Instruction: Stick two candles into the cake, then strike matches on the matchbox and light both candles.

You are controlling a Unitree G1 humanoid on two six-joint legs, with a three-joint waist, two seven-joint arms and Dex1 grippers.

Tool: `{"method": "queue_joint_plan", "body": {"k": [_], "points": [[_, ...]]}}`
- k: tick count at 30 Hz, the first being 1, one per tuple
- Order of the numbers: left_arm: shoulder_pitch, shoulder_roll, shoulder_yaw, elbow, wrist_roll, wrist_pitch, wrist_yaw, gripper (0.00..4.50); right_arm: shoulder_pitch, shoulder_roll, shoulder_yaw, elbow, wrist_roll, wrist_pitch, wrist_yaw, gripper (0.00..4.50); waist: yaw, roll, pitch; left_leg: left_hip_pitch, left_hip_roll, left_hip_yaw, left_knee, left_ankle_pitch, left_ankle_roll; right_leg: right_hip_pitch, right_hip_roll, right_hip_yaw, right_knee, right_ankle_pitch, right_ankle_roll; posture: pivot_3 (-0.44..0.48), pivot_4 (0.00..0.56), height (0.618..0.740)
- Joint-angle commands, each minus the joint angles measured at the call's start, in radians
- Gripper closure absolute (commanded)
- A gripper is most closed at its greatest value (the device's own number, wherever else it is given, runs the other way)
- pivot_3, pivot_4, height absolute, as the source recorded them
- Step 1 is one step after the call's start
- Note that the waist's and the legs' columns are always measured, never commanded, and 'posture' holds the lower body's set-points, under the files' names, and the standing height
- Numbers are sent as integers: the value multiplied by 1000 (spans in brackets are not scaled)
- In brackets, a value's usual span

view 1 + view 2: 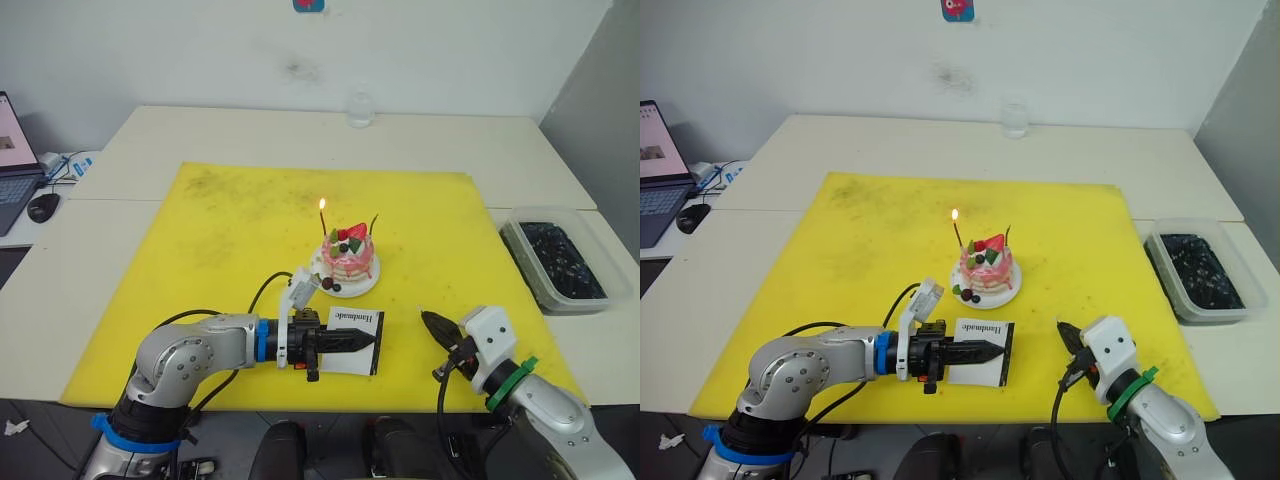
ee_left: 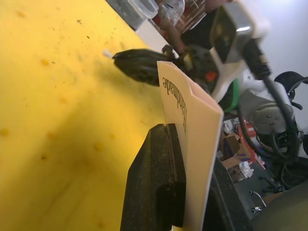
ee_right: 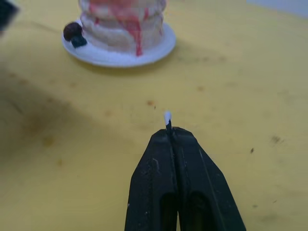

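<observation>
While left gripper (image 1: 362,342) clamps matchbox (image 1: 352,340), right gripper (image 3: 168,129) pinches match (image 3: 167,118)

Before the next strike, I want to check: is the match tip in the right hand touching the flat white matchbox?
Apart. In the left eye view, the right hand sits clear of the matchbox, with bare yellow mat between them.

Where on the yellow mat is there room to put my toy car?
The yellow mat is bare on the robot's left of the pink-and-white cake, and behind it. It is crowded near the white matchbox and both claws.
</observation>
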Motion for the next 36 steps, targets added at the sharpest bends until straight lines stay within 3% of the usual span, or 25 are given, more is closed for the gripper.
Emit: {"method": "queue_joint_plan", "body": {"k": [1,11,17,24,36], "points": [[-17,-19,1,7,-2,-11,0,4500,-24,-57,-37,-86,-10,-3,31,4481,1,0,0,0,0,0,0,0,0,0,0,0,0,0,0,0,150,740],[-24,-34,-4,19,22,-27,-1,4500,-52,-129,-49,-153,-3,16,69,4481,1,0,0,0,0,0,0,0,0,0,0,0,0,0,0,0,150,740],[-11,-36,-3,3,18,-22,4,4500,-43,-22,-53,-66,23,67,0,4481,1,0,0,0,0,0,1,0,0,0,0,0,0,0,1,0,150,740],[-7,-33,-6,-7,11,-10,5,4500,-40,93,-6,97,-3,-42,-17,4481,0,0,0,0,0,1,0,0,0,0,0,1,0,0,0,0,150,740],[-19,-35,-2,5,14,0,10,4500,-54,92,-3,157,-27,-87,-10,4481,0,0,0,0,0,0,0,0,0,0,0,0,0,0,0,0,150,740]]}}
